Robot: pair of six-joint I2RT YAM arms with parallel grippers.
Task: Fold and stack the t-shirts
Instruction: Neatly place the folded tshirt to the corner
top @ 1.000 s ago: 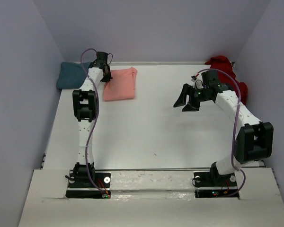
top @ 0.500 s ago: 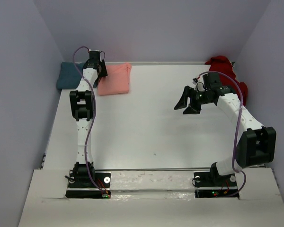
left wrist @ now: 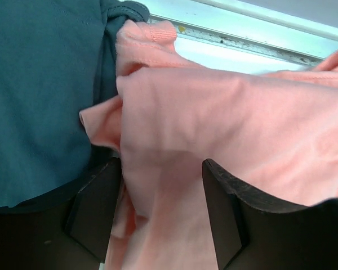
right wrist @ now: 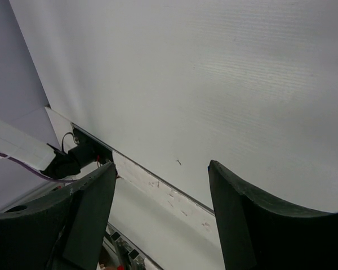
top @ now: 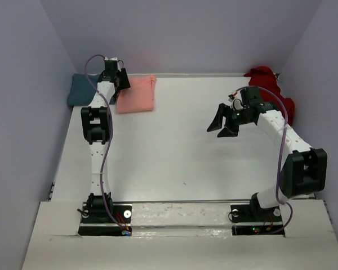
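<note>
Lilac walls box in a white tabletop [top: 174,146], w/ both arms reaching out from the near edge. At the far-left corner the left gripper [left wrist: 160,169] sits low over the salmon-pink shirt [top: 138,95]. Its jaws are apart w/ pink cloth bulging up between the fingers, not clamped on it. That shirt is folded to a rough rectangle by the back edge, approx. square-on. Its left side touches the teal shirt [top: 79,90], which lies folded in the corner; in the wrist view a pink hem laps onto the teal. Far-right corner: the dark red shirt [top: 268,84] – a crumpled heap against the wall, well apart from the other two. Mid-right, the right gripper [top: 222,125] hangs above bare table — jaws wide, nothing between them.
</note>
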